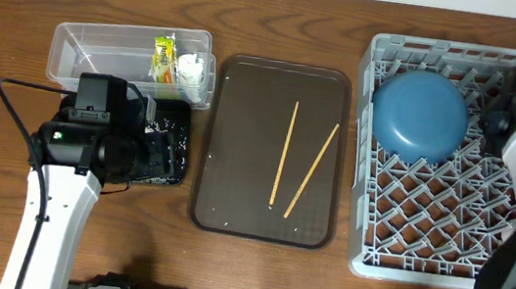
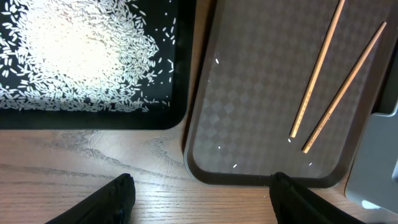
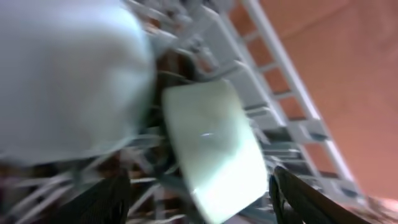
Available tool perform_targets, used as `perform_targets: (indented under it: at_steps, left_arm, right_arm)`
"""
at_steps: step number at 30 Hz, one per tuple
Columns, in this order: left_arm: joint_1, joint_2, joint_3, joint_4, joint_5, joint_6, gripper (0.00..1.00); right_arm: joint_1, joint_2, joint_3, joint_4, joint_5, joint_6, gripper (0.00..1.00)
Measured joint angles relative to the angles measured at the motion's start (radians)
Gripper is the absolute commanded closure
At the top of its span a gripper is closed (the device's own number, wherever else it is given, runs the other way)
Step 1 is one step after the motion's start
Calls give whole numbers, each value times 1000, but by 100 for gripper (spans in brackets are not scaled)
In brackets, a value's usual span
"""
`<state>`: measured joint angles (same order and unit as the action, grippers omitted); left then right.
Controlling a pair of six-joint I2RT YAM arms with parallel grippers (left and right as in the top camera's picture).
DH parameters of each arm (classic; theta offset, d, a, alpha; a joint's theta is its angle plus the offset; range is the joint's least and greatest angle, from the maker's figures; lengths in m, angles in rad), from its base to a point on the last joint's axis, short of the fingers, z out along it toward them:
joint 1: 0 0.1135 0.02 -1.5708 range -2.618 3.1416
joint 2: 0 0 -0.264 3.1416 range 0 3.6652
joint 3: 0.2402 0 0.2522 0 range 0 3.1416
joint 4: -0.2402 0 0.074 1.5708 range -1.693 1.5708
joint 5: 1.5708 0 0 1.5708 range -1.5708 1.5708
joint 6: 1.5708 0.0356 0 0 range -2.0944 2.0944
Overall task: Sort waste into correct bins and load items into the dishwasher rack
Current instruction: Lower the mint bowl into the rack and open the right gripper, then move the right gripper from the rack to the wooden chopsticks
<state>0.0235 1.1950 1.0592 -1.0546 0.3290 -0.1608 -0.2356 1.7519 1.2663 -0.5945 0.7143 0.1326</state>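
Observation:
The dishwasher rack fills the right side, with a large dark-blue bowl upside down in it. My right gripper hovers over the rack beside that bowl. In the blurred right wrist view it is open, and a pale-green bowl stands tilted in the rack between the fingers, apart from both. Two chopsticks lie on the brown serving tray. My left gripper is open and empty, by the black tray of rice.
The clear tub at the back left holds the yellow-green wrapper and the white tissue. The serving tray's near rim lies just ahead of my left fingers. A few rice grains dot that tray.

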Motion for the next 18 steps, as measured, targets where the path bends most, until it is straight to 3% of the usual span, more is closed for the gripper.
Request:
perform_targets:
  at_steps: [10,13,18]
  left_arm:
    - [0,0,0,3,0,0,28]
    - [0,0,0,6,0,0,28]
    - [0,0,0,9,0,0,28]
  right_arm:
    - [25,-230,0,-138,-716,-8,38]
    - [100,-230,0,-193,-878,-9,37]
    - [274,-229,0,-216,-988,-5,38]
